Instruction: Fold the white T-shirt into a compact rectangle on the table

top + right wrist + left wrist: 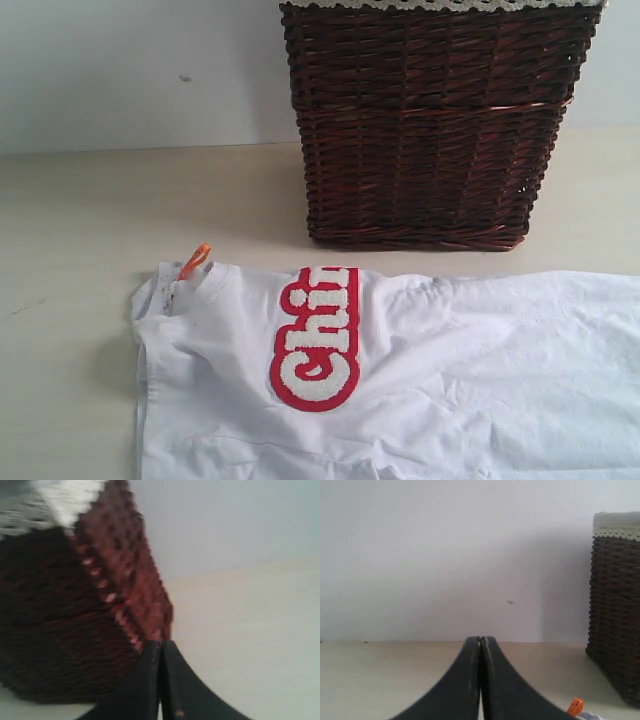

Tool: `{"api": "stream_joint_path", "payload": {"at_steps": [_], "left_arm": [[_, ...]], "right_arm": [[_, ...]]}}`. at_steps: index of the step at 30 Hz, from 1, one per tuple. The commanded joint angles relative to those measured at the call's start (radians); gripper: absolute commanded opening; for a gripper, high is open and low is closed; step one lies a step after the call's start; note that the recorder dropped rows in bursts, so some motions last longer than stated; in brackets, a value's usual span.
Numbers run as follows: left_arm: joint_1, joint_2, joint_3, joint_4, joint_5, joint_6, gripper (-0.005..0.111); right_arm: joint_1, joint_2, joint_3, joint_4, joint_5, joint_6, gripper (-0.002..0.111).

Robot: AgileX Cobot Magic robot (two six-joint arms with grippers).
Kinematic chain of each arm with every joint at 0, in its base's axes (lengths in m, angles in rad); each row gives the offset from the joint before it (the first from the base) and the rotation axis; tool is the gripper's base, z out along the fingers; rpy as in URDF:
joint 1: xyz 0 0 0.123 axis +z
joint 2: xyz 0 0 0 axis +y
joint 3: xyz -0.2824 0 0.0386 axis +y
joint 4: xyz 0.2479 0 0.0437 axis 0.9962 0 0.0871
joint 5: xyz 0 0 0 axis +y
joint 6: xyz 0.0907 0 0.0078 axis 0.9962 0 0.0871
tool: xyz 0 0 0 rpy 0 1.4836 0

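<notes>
The white T-shirt (450, 380) lies folded lengthwise on the table (80, 220), running from lower left off the right edge. Its red patch with fuzzy white letters (318, 338) faces up, and the orange neck tag (194, 260) sticks up at its left end. Neither arm shows in the exterior view. In the left wrist view my left gripper (481, 641) is shut with nothing between the fingers, above bare table; the orange tag (575, 706) peeks in at a corner. My right gripper (161, 644) is shut and empty too, close beside the basket.
A dark brown wicker basket (430, 120) with a pale lace-trimmed rim stands on the table just behind the shirt. It also shows as the wicker basket (616, 610) and, blurred, the basket (65, 610) in the wrist views. A pale wall rises behind.
</notes>
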Motion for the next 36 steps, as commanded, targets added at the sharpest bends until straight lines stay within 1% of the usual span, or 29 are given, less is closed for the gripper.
{"api": "stream_joint_path", "payload": {"at_steps": [1, 3, 4, 7, 10, 12, 14, 15, 18, 19, 21, 22, 24, 26, 27, 30, 33, 36], "left_arm": [[0.002, -0.007, -0.001, -0.004, -0.006, -0.007, 0.000], [0.002, -0.007, -0.001, -0.004, -0.006, -0.007, 0.000], [0.002, -0.007, -0.001, -0.004, -0.006, -0.007, 0.000], [0.002, -0.007, -0.001, -0.004, -0.006, -0.007, 0.000], [0.002, -0.007, -0.001, -0.004, -0.006, -0.007, 0.000], [0.002, -0.007, -0.001, -0.004, -0.006, -0.007, 0.000], [0.002, -0.007, -0.001, -0.004, -0.006, -0.007, 0.000], [0.002, -0.007, -0.001, -0.004, -0.006, -0.007, 0.000], [0.002, -0.007, -0.001, -0.004, -0.006, -0.007, 0.000], [0.002, -0.007, -0.001, -0.004, -0.006, -0.007, 0.000], [0.002, -0.007, -0.001, -0.004, -0.006, -0.007, 0.000], [0.002, -0.007, -0.001, -0.004, -0.006, -0.007, 0.000], [0.002, -0.007, -0.001, -0.004, -0.006, -0.007, 0.000], [0.002, -0.007, -0.001, -0.004, -0.006, -0.007, 0.000], [0.002, -0.007, -0.001, -0.004, -0.006, -0.007, 0.000], [0.002, -0.007, -0.001, -0.004, -0.005, -0.007, 0.000], [0.002, -0.007, -0.001, -0.004, -0.005, -0.007, 0.000], [0.002, -0.007, -0.001, -0.004, -0.005, -0.007, 0.000]], "right_arm": [[0.159, -0.209, 0.096, 0.010, -0.034, 0.017, 0.000], [0.230, -0.333, 0.140, 0.010, -0.096, 0.013, 0.000], [0.249, -0.392, 0.153, -0.004, -0.116, 0.003, 0.000], [0.258, -0.545, 0.190, -0.080, -0.209, -0.004, 0.001], [0.258, -0.669, 0.232, -0.152, -0.290, 0.022, 0.007], [0.258, -0.732, 0.262, -0.216, -0.267, 0.031, 0.013], [0.258, -0.789, 0.284, -0.324, -0.172, 0.053, 0.019], [0.258, -0.811, 0.292, -0.366, -0.088, 0.092, 0.021], [0.258, -0.865, 0.294, -0.490, 0.165, 0.238, 0.027], [0.258, -0.880, 0.294, -0.532, 0.219, 0.309, 0.027], [0.258, -0.899, 0.294, -0.660, 0.267, 0.513, 0.027], [0.258, -0.907, 0.294, -0.719, 0.293, 0.570, 0.027], [0.258, -0.921, 0.294, -0.789, 0.282, 0.573, 0.027], [0.258, -0.923, 0.294, -0.889, 0.234, 0.659, 0.027], [0.258, -0.923, 0.294, -0.956, 0.201, 0.746, 0.027], [0.256, -0.927, 0.294, -1.078, 0.149, 0.939, 0.027], [0.256, -0.945, 0.294, -1.221, 0.103, 1.188, 0.027], [0.256, -0.998, 0.311, -1.383, 0.057, 1.421, 0.023]]}}
